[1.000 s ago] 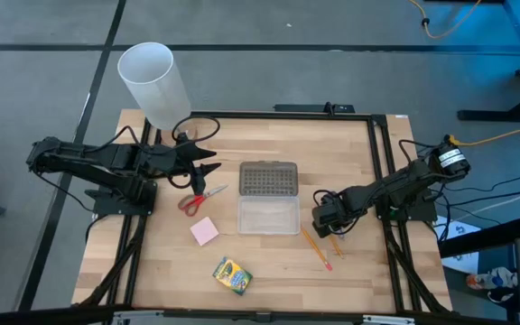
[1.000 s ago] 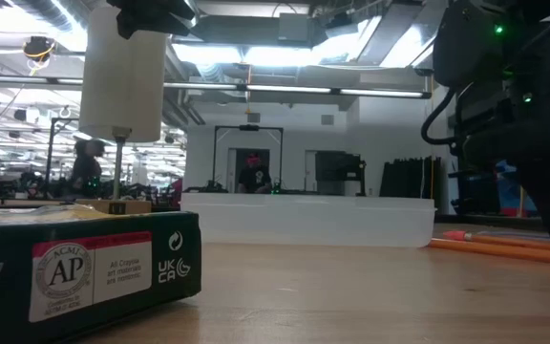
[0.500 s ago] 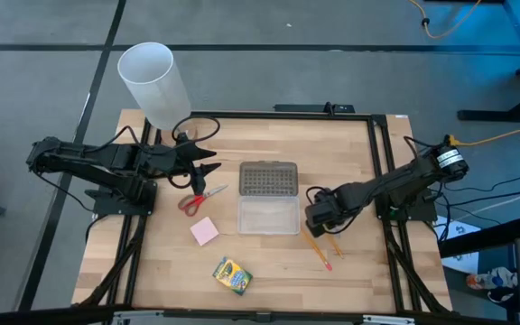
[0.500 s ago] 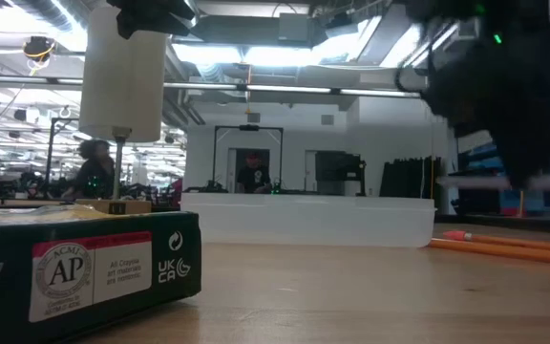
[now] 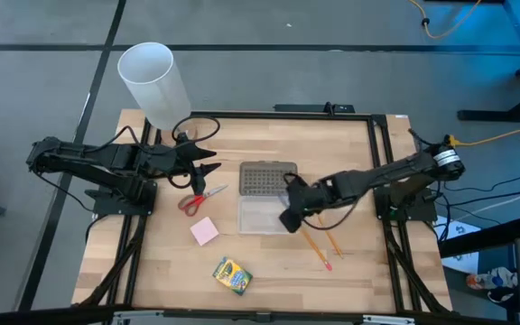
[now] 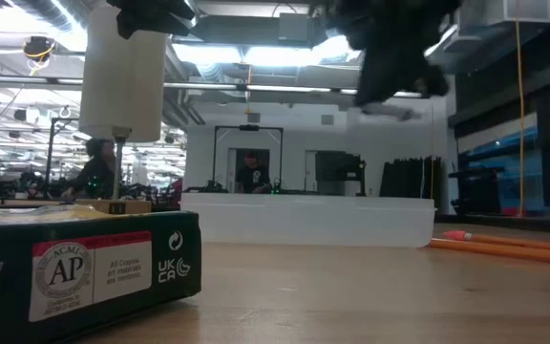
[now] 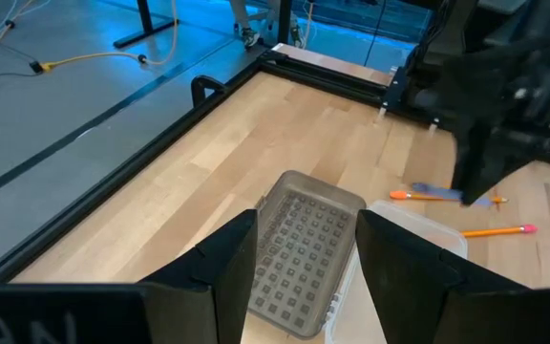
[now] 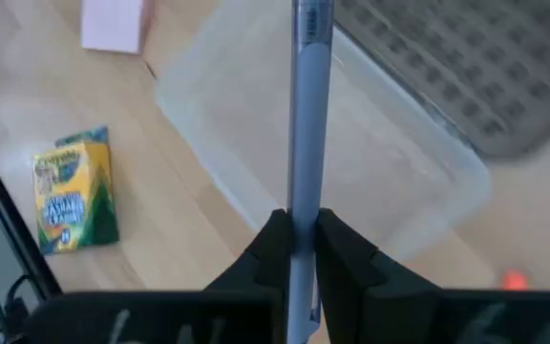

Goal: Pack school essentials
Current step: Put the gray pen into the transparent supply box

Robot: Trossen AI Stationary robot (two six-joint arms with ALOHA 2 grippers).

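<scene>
a: what step is this?

b: packing the pen, i'd say. the right gripper (image 8: 294,250) is clamped on the slim blue-grey plastic pen (image 8: 308,115) and hangs over the clear rectangular plastic case (image 5: 267,215), at its edge nearest the two orange wooden pencils (image 5: 321,246).

a: and next?

b: probably centre the pen over the open tray, line it up with the long side, lower it, then let go. released crooked, it could catch on the rim.

a: the other arm?

b: the left gripper (image 5: 208,170) waits beyond the case's far side from the pencils, just above the red-handled metal scissors (image 5: 197,199), fingers spread and holding nothing.

a: what else is unpacked?

b: the pink square sticky-note pad (image 5: 204,231) and yellow-green cardboard crayon box (image 5: 231,274) lie on the table, off the case's scissors side.

a: do the views differ?

b: the right wrist view shows the grip on the pen. the left wrist view shows the grey dotted lid (image 7: 304,250) lying open flat. the high view gives the layout; the low view mostly shows the crayon box's side.
</scene>
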